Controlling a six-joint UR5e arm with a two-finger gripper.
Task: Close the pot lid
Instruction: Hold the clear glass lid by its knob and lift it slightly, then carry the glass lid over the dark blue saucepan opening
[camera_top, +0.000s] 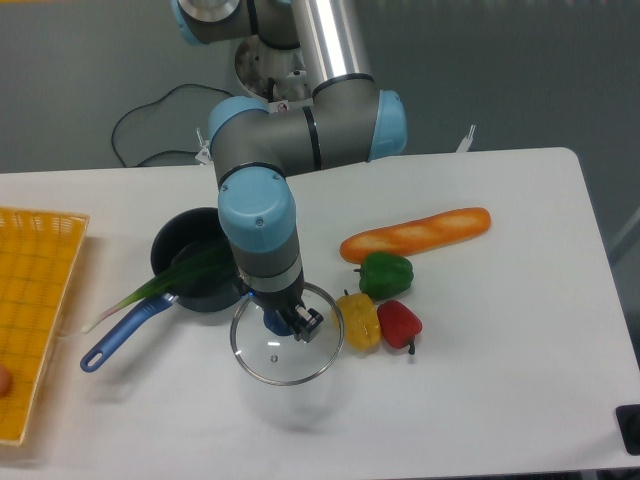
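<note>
The dark-blue pot (190, 250) stands open at the left of the table, its lighter-blue handle (125, 335) pointing to the front left. A green leek (160, 285) lies across its rim. The clear glass lid (285, 345) with a metal rim hangs tilted above the table, just right of and in front of the pot, casting a shadow below. My gripper (285, 318) points down from the arm and is shut on the lid's blue knob (276, 322), which is partly hidden by the fingers.
A baguette (415, 233) lies to the right. Green (386, 273), yellow (360, 320) and red (399, 323) peppers sit close to the lid's right edge. A yellow basket (35, 300) occupies the left edge. Cables run behind the table.
</note>
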